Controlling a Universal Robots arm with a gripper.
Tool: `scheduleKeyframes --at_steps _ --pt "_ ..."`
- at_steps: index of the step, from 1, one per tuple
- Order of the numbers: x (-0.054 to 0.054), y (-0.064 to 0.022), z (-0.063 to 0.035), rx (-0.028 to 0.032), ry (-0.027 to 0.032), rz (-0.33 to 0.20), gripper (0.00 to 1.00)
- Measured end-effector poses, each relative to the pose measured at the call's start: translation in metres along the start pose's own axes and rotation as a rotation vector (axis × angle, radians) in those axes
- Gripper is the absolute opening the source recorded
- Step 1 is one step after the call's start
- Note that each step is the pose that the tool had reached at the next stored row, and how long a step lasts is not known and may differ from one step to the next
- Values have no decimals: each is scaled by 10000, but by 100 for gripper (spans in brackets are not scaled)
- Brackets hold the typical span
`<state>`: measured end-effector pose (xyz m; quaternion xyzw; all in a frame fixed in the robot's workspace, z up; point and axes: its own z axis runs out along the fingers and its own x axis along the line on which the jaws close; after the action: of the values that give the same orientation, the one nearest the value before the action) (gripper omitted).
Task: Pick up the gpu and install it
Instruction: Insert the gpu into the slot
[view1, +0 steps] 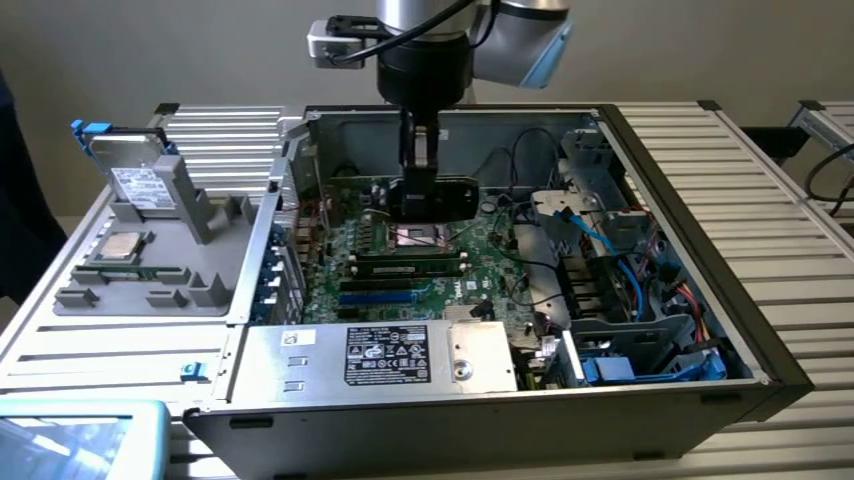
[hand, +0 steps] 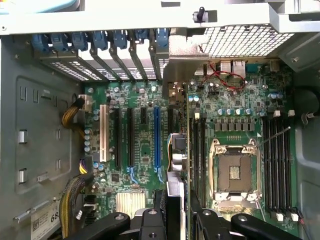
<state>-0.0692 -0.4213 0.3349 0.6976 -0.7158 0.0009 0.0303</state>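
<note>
The gripper (view1: 420, 178) is clamped on the gpu (view1: 447, 198), holding it on edge over the motherboard (view1: 400, 250) inside the open computer case (view1: 747, 330); seen from the wrist, the card sits between the blue slot (hand: 156, 135) and the CPU socket (hand: 234, 172); on the exterior view's left a hard drive (view1: 134, 170) stands in a grey tray (view1: 147, 290)

The gpu (view1: 447, 200), a thin flat card showing its black cooler face in the exterior view, was held upright on its long edge between the jaws. It was suspended inside the open computer case, low over the green motherboard. It was seen edge-on in the wrist view, running parallel to the expansion slots.
</note>
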Motion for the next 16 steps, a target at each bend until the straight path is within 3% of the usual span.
scheduleKeyframes --at_steps 9,16 --pt "-1 74 99 2 21 -166 29" --pt "28 102 181 -50 31 -173 29"
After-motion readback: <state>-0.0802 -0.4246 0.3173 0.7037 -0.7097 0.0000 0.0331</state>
